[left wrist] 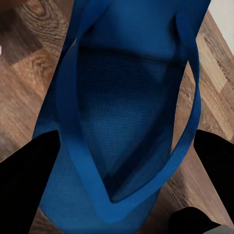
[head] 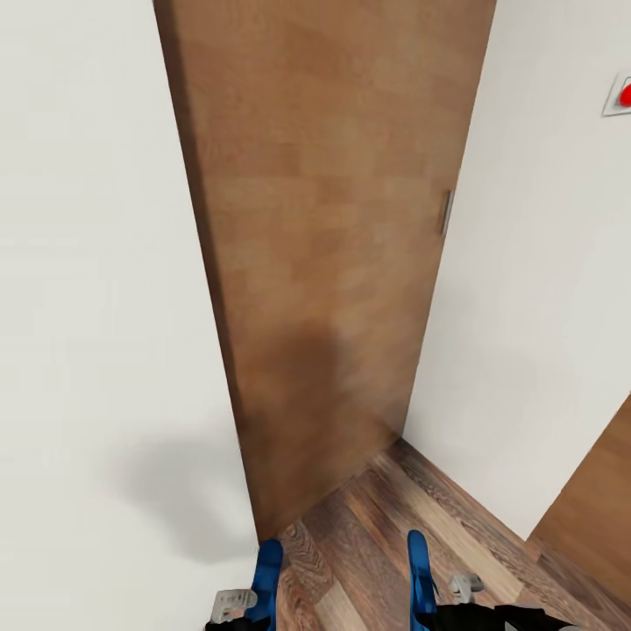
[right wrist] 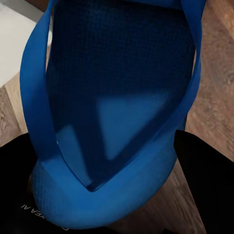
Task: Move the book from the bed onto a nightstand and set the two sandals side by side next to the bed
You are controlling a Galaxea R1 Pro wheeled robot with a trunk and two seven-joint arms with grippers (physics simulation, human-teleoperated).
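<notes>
- Nearest to me, at 7 o'clock in the head view, my left tool (head: 237,605) is clamped on one blue sandal (head: 267,574), carried on edge with its sole pointing inward toward the other sandal.
- At 5 o'clock, my right tool (head: 447,600) is clamped on the other sandal (head: 421,574), also on edge; the two ride apart, roughly parallel, above the dark wood floor (head: 368,535).
- The left wrist view looks straight down the thong strap (left wrist: 73,141) of its sandal, black tool fingers (left wrist: 24,180) flanking the toe end with floorboards beyond.
- The right wrist view gives the same picture: strap (right wrist: 34,97) and textured footbed between dark fingers (right wrist: 204,180).
- Beyond the sandals, at 12 o'clock, a brown wooden door (head: 324,228) stands between white walls (head: 96,263), with a slim metal handle (head: 446,213) at 2 o'clock and a red-and-white wall fitting (head: 619,95) further up.
- Neither bed, book nor nightstand is in sight, so I judge this a transit leg, with both sandals in hand and the book not yet dealt with.
- To do it well I would keep both grips firm and the arms tucked low while steering the base away from this corner; the door and right-hand wall sit close, so a wide turn risks clipping a sandal and twisting it in the grip.
- I would keep the pair level and parallel, ready to set down together beside the bed.
</notes>
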